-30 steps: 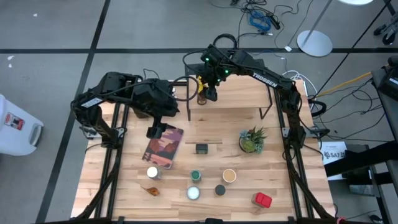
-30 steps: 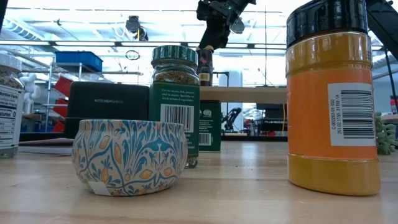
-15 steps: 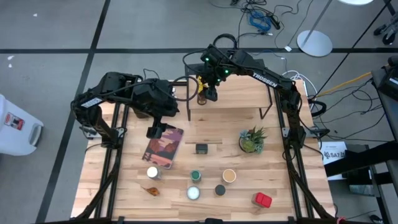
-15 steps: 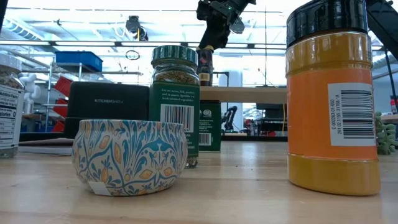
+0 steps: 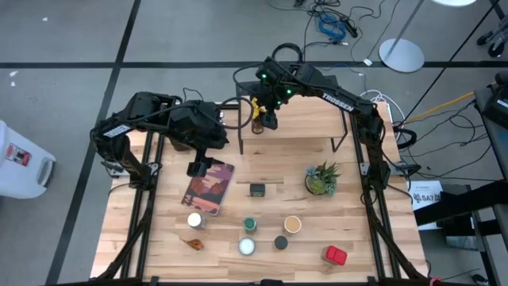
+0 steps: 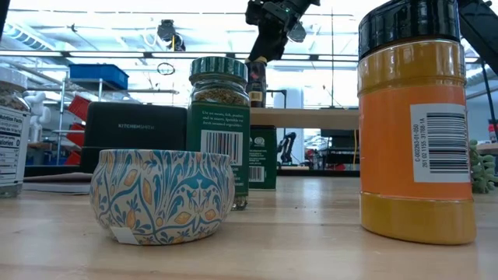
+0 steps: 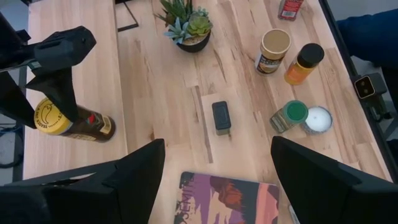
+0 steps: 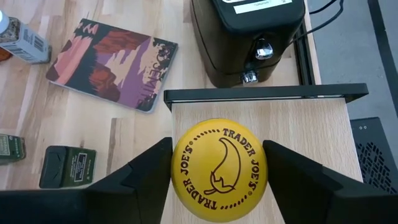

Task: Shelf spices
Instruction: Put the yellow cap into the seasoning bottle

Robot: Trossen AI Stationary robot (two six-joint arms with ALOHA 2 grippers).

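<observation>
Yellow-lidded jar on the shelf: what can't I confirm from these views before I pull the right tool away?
- Yellow-lidded jar base: right wrist view, hidden under its own lid; whether it sits flat on the shelf is unclear.
- Finger contact: the right tool straddles the lid; touching or released cannot be told.
- Low view: the green-lidded jar covers at most the jar's left edge.
- High view: the arm covers most of the jar.

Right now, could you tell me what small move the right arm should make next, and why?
Probably open the right pincer wider and lift straight up: the yellow-lidded jar already stands upright on the shelf, with the fingers close on either side of the lid.
</observation>
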